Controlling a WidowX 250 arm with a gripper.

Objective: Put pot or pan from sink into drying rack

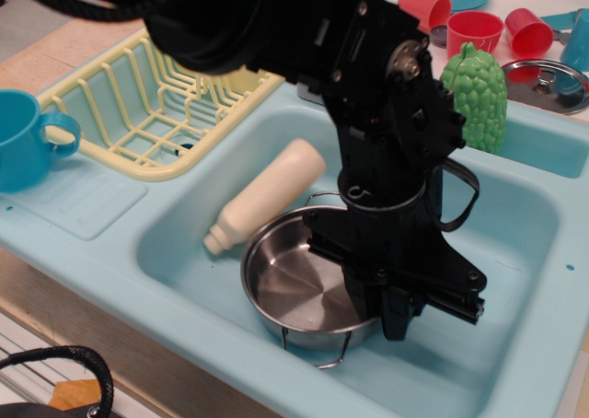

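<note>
The shiny steel pot sits in the front middle of the light blue sink, with one wire loop handle at its front edge and one at its back. My black gripper reaches straight down and is shut on the pot's right rim, one finger inside the pot and one outside. The pot looks slightly tilted and rests near the sink floor. The pale yellow drying rack stands at the back left, beyond the sink's rim, and looks empty.
A cream plastic bottle lies in the sink, touching the pot's back left. A blue mug stands left of the rack. A green knobbly object, red cups and a steel lid sit behind the sink.
</note>
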